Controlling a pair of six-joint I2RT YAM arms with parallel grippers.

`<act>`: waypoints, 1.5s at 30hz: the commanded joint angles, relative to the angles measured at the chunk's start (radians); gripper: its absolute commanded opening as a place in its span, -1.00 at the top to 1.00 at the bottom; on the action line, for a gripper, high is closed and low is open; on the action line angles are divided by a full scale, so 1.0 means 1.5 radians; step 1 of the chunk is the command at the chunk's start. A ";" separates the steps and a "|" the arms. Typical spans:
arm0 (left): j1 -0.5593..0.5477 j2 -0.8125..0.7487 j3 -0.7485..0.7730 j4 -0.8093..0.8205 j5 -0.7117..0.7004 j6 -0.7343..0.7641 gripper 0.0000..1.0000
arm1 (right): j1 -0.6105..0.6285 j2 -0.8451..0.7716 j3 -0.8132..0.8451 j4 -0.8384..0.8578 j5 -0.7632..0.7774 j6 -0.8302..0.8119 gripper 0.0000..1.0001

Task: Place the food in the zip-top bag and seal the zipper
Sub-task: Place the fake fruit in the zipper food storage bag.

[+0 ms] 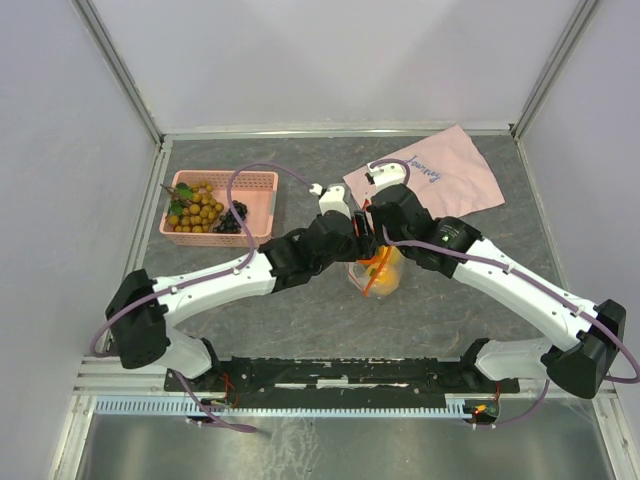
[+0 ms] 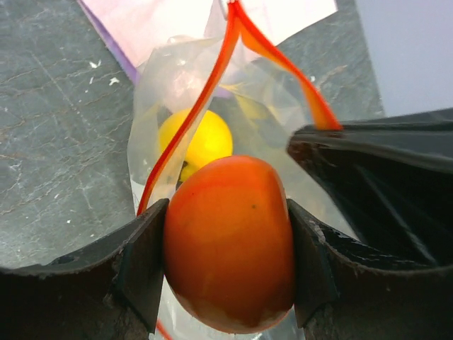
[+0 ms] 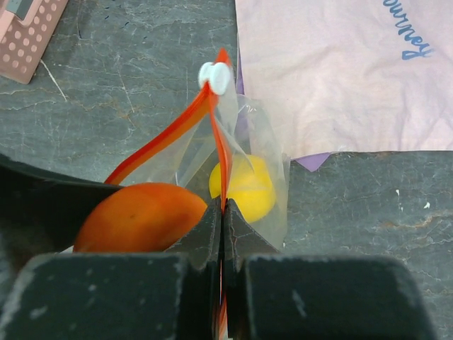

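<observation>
The left pincer (image 2: 226, 278) grasps an orange fruit (image 2: 228, 227) at the open zip-top bag (image 2: 168, 88); the right pincer (image 3: 223, 228) clamps its zipper (image 3: 173, 129).

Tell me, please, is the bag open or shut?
Open: the bag's zipper strips stand apart at the mouth; the lemon lies inside.

the top external view looks steeply down from high over the near edge, far enough to take in the whole table (image 1: 300, 330). the two wrist views sit side by side, very close, facing down and away over the zip-top bag (image 2: 170, 85); both share the persimmon (image 2: 230, 248), lemon (image 2: 202, 138), zipper (image 2: 205, 99) and pink cloth (image 3: 340, 71)
</observation>
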 commanded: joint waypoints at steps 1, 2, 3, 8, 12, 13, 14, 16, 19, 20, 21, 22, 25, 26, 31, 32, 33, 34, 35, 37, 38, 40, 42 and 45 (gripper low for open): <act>-0.001 0.029 0.036 0.018 -0.051 -0.013 0.58 | 0.003 -0.014 0.020 0.026 -0.010 -0.005 0.97; -0.001 0.036 0.040 0.018 -0.060 -0.013 0.58 | 0.003 -0.016 0.019 0.026 -0.012 -0.005 0.97; -0.001 0.041 0.042 0.021 -0.069 -0.016 0.58 | 0.003 -0.017 0.018 0.027 -0.014 -0.005 0.97; -0.001 0.057 0.039 0.065 -0.112 -0.031 0.55 | 0.003 -0.019 0.012 0.028 -0.022 -0.001 0.97; -0.001 0.072 0.022 0.130 -0.152 -0.049 0.53 | 0.003 -0.020 0.005 0.034 -0.035 0.006 0.97; -0.001 0.074 0.017 0.149 -0.175 -0.052 0.53 | 0.003 -0.021 0.003 0.035 -0.038 0.008 0.97; -0.001 0.077 0.010 0.171 -0.181 -0.052 0.53 | 0.003 -0.023 0.002 0.036 -0.039 0.009 0.97; -0.001 0.085 -0.001 0.215 -0.186 -0.053 0.52 | 0.003 -0.027 -0.003 0.037 -0.043 0.012 0.97; -0.001 0.104 -0.001 0.247 -0.192 -0.056 0.48 | 0.003 -0.031 -0.007 0.038 -0.050 0.016 0.97; -0.001 0.112 -0.002 0.255 -0.199 -0.060 0.47 | 0.003 -0.032 -0.008 0.039 -0.051 0.017 0.97; -0.001 0.119 -0.005 0.267 -0.207 -0.065 0.46 | 0.003 -0.033 -0.009 0.039 -0.050 0.018 0.97; -0.001 0.131 -0.010 0.287 -0.216 -0.067 0.41 | 0.003 -0.032 -0.011 0.040 -0.051 0.018 0.97; -0.001 0.153 -0.007 0.309 -0.218 -0.064 0.19 | 0.003 -0.032 -0.012 0.041 -0.051 0.019 0.96; -0.001 0.155 -0.006 0.314 -0.216 -0.061 0.11 | 0.003 -0.032 -0.012 0.041 -0.050 0.019 0.96; -0.001 0.155 -0.008 0.326 -0.207 -0.049 -0.25 | 0.003 -0.035 -0.019 0.041 -0.044 0.019 0.95; -0.001 0.154 -0.007 0.326 -0.204 -0.046 -0.31 | 0.003 -0.035 -0.019 0.041 -0.044 0.019 0.96; -0.001 0.152 -0.007 0.323 -0.201 -0.044 -0.36 | 0.003 -0.035 -0.020 0.041 -0.043 0.019 0.95; -0.001 0.149 -0.007 0.319 -0.196 -0.042 -0.39 | 0.003 -0.035 -0.020 0.041 -0.042 0.020 0.95; -0.001 0.146 -0.008 0.314 -0.191 -0.040 -0.40 | 0.003 -0.035 -0.020 0.041 -0.041 0.019 0.95; -0.001 0.136 -0.009 0.300 -0.179 -0.039 -0.43 | 0.003 -0.036 -0.023 0.042 -0.038 0.020 0.95; -0.001 0.129 -0.011 0.293 -0.172 -0.038 -0.45 | 0.003 -0.037 -0.023 0.042 -0.035 0.020 0.94; -0.002 0.115 -0.014 0.277 -0.160 -0.038 -0.52 | 0.003 -0.036 -0.023 0.042 -0.032 0.019 0.94; -0.002 0.103 -0.019 0.267 -0.159 -0.037 -0.58 | 0.002 -0.036 -0.023 0.043 -0.032 0.019 0.94; -0.002 0.083 -0.028 0.253 -0.130 -0.037 -0.60 | 0.002 -0.034 -0.022 0.044 -0.032 0.019 0.94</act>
